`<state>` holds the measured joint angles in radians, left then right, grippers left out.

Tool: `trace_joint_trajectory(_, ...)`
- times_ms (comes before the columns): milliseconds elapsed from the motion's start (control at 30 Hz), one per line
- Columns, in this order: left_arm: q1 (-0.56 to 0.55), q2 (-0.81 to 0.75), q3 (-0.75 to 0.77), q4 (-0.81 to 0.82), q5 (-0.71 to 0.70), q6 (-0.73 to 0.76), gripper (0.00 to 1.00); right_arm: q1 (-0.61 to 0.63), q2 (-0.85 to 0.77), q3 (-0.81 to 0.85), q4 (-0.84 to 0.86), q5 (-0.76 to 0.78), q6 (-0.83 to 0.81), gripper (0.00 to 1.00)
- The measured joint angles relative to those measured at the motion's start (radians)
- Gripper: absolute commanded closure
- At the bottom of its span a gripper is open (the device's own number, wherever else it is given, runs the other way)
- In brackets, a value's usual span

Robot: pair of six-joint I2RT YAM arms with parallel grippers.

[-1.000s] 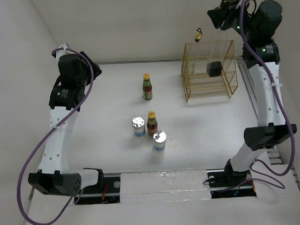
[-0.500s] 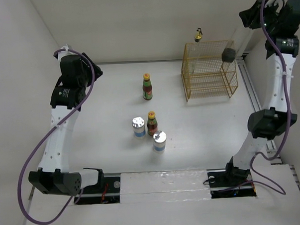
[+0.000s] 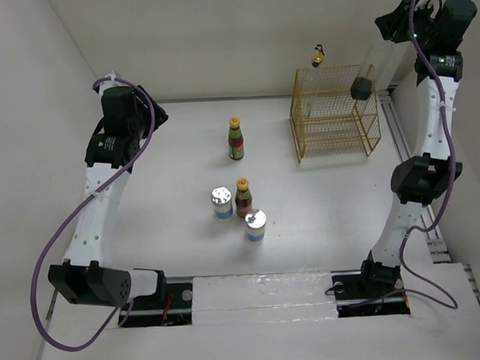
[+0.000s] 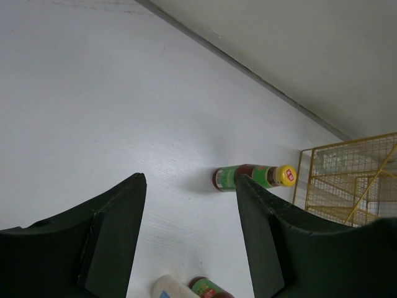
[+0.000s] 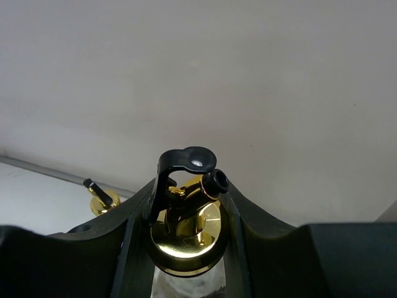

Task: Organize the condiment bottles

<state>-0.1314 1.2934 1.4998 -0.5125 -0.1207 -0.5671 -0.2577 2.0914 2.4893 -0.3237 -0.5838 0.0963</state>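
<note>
The held glass bottle, with a gold pourer, is grasped near its top by the right claw. It is lifted high by the back right corner of the yellow rack. The right arm stretches steeply upward. The second glass bottle stands in the rack. On the bench, left of the rack, stand the far sauce bottle, near sauce bottle, left jar and right jar. The left claw is released and empty. Its arm is raised and bent, well left of the rack.
</note>
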Motion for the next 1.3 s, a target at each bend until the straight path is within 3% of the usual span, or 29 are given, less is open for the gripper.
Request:
trace_joint_trajectory(1000, 0.0, 0.009, -0.002, 0.0, 0.003, -0.007, 0.45, 0.056, 0.168, 0.068, 0.372, 0.092, 0.112, 1.0)
trace_joint_trajectory(1100, 0.0, 0.009, -0.002, 0.0, 0.003, -0.01, 0.45, 0.056, 0.158, 0.019, 0.424, 0.079, 0.114, 1.0)
trace_joint_trajectory(1300, 0.0, 0.009, -0.029, 0.008, 0.002, -0.018, 0.45, 0.056, 0.008, -0.259, 0.555, 0.07, 0.093, 1.0)
